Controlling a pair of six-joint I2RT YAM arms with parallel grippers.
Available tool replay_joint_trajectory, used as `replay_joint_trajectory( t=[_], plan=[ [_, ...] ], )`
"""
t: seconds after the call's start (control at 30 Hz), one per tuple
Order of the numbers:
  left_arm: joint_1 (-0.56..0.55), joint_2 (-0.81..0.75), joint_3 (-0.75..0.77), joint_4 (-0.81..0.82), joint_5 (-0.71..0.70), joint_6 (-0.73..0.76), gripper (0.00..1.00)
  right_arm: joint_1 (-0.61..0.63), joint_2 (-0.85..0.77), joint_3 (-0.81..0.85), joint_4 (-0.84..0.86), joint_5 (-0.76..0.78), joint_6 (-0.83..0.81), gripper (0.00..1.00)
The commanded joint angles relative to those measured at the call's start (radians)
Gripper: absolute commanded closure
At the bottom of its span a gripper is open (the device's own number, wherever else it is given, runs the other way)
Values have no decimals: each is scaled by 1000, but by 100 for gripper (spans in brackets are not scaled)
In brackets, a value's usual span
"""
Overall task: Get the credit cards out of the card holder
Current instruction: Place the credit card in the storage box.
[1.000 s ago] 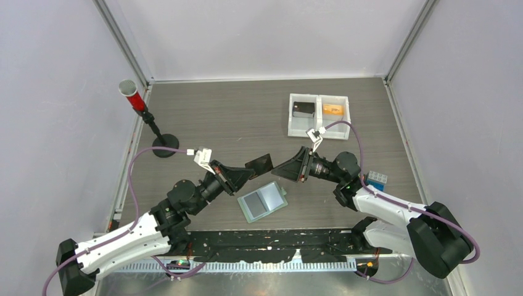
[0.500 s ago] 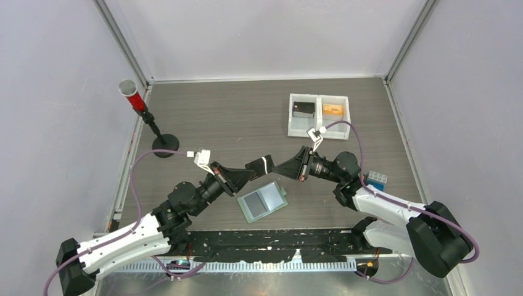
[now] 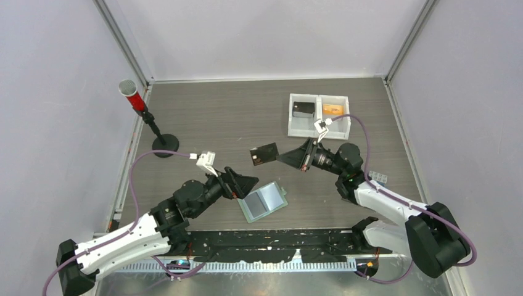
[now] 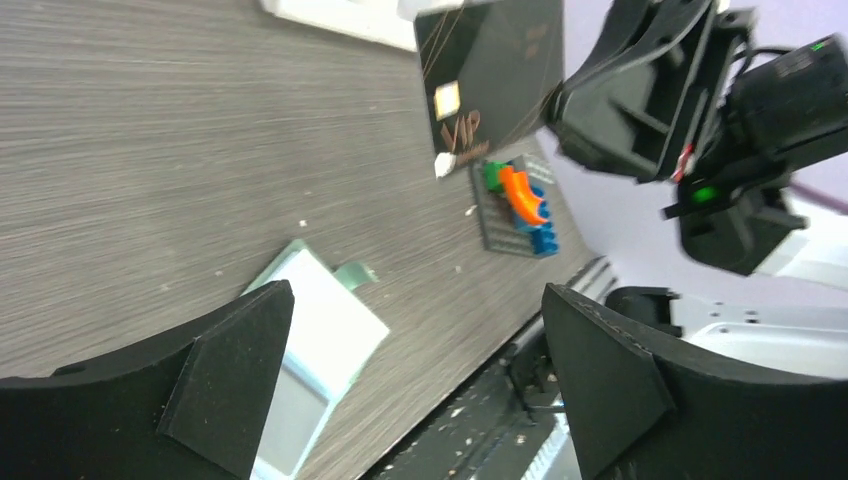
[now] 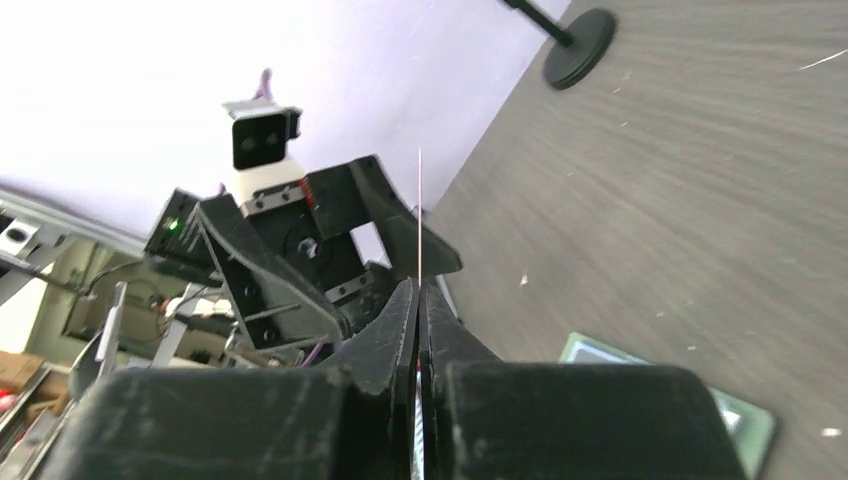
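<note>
Card (image 3: 265,154): black, centre frame, pinched by right gripper (image 3: 284,158) | left gripper (image 3: 251,181): jaws spread wide, empty, lower centre-left | holder (image 3: 264,201): open flat, below card, beside left gripper

Two white-shelled arms (image 3: 126,237) with black joints, looping purple cables (image 3: 137,161), and black wedge-fingered hands (image 3: 253,180)

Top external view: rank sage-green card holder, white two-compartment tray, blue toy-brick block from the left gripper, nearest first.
1. Sage-green card holder, just beside the left gripper.
2. White two-compartment tray, far side, right.
3. Blue toy-brick block, right edge.
</note>
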Motion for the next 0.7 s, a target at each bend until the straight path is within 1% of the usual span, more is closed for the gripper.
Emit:
replay_joint_trajectory(
  t=[0.0,0.07,0.1,0.13,0.17,0.2,0.23,0.4,0.5,0.57,0.67],
  plan=[
    [0,2,105,-223,-63,79,1,-100,14,102,-105,-34,-62,95],
    [0,17,151,-306,-64,136,1,-155,28,145,-182,-44,-102,95],
    [0,26,179,-347,-68,169,1,-189,33,162,-251,-43,-143,95],
    [0,35,207,-388,-73,204,1,-205,50,204,-290,-41,-168,95],
    [0,45,233,-429,-80,254,1,-235,70,228,-372,-39,-216,95],
    [0,54,261,-465,-88,292,1,-249,81,279,-410,-32,-265,95],
    [0,66,285,-506,-101,325,1,-277,106,329,-484,-27,-287,95],
    [16,128,415,-675,-176,445,1,-366,186,465,-669,69,-422,95],
    [35,157,463,-733,-185,503,1,-393,247,548,-770,160,-472,95],
    [46,168,472,-751,-177,540,1,-412,290,591,-795,184,-494,95],
    [52,171,448,-736,-165,582,1,-447,358,637,-819,230,-518,95]
  ],
)
